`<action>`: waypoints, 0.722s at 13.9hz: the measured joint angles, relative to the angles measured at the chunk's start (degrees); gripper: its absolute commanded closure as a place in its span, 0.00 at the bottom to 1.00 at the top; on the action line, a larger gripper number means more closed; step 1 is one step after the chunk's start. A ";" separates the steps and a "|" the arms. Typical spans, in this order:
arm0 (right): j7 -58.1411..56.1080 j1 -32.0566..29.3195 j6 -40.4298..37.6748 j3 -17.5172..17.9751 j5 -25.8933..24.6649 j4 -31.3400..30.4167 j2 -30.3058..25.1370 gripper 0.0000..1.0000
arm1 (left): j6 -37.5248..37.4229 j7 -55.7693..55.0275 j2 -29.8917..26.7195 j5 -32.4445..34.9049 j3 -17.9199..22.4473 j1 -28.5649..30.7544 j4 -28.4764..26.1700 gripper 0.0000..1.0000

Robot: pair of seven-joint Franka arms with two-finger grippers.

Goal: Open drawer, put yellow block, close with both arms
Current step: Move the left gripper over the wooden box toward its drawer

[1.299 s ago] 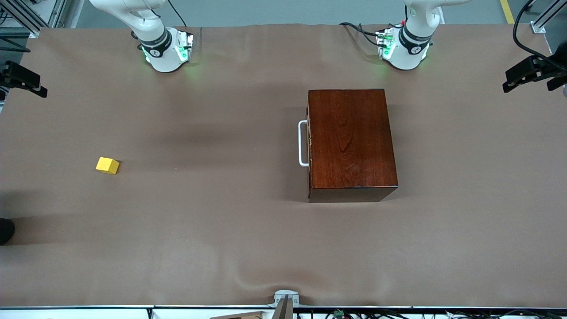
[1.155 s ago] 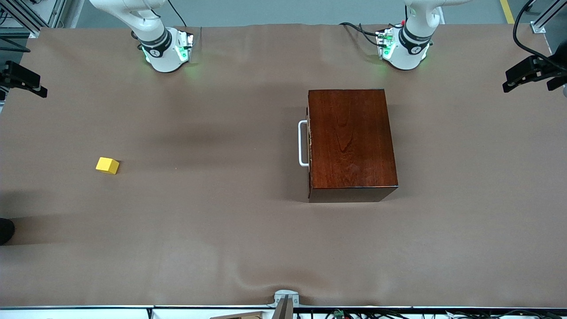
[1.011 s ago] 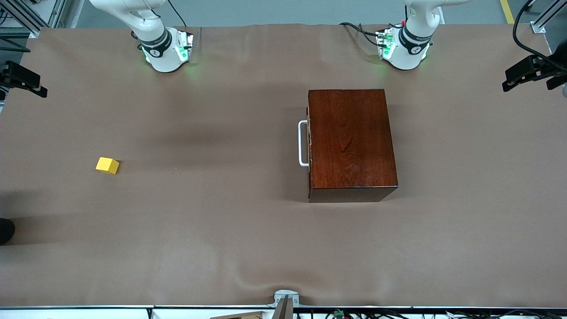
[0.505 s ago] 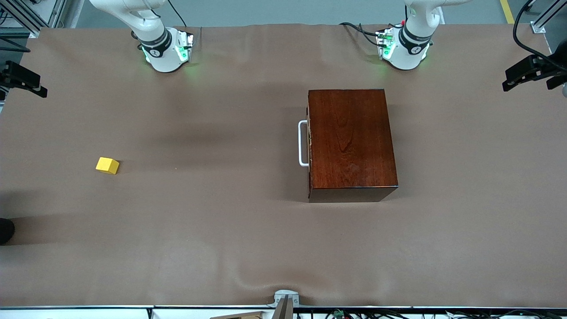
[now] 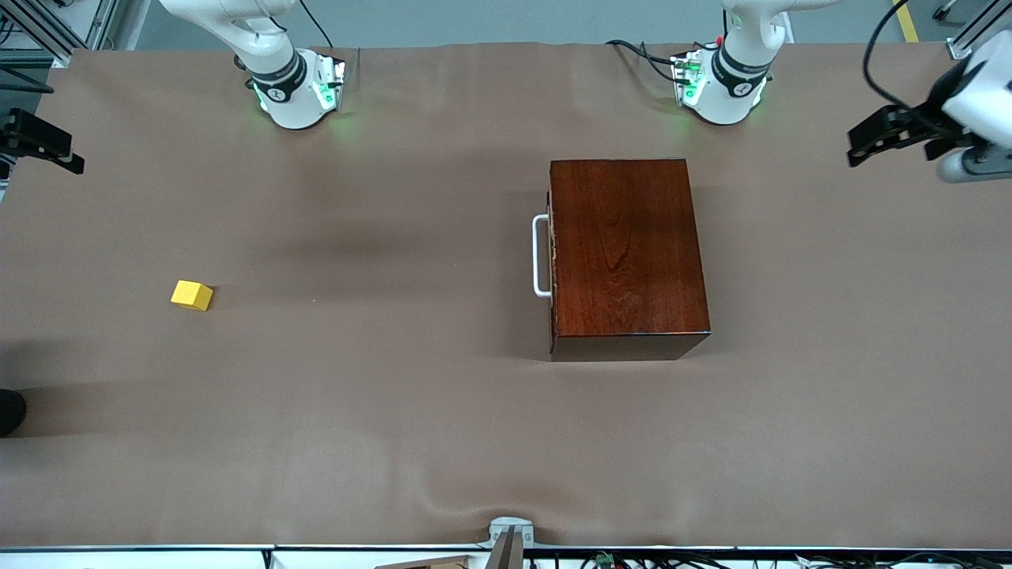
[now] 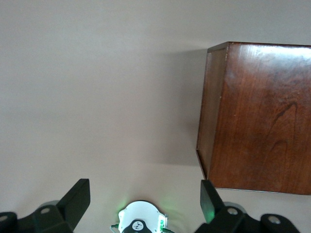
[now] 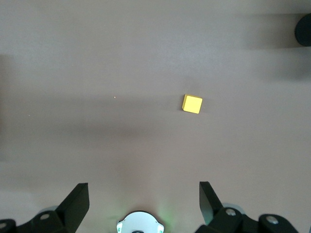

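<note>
- We see only the white handle [image 5: 540, 256] of the drawer; its tray sits hidden inside the wooden box [image 5: 624, 253].
- The front view's edge cuts off the right claw [image 5: 39, 142].
- Both arms leave that view above their bases.
- The left wrist view crops the box.

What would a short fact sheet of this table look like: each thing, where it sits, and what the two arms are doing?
Box: glossy reddish-brown wooden box, nearer the left arm's end of the table
Drawer: shut, white U-shaped bar handle facing the right arm's end
Block: small bright yellow cube on the brown tabletop, toward the right arm's end, untouched
Left gripper: raised beside the box, jaws open, empty
Right gripper: raised above the table near the cube, jaws open, empty
Task stage: nothing grasped yet
</note>
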 measured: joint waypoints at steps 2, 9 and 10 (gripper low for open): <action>0.00 0.00 0.00 0.00 0.00 0.00 0.00 0.00 | 0.02 -3.42 1.36 0.00 -2.13 -0.08 0.00 0.00; 0.00 -0.01 -0.01 0.00 0.00 0.00 0.00 0.00 | 1.33 -13.99 4.07 0.00 -9.21 -0.42 0.05 0.00; 0.00 -0.01 -0.01 0.00 0.00 0.00 0.00 0.00 | 1.62 -15.61 4.15 0.00 -10.01 -1.00 0.05 0.00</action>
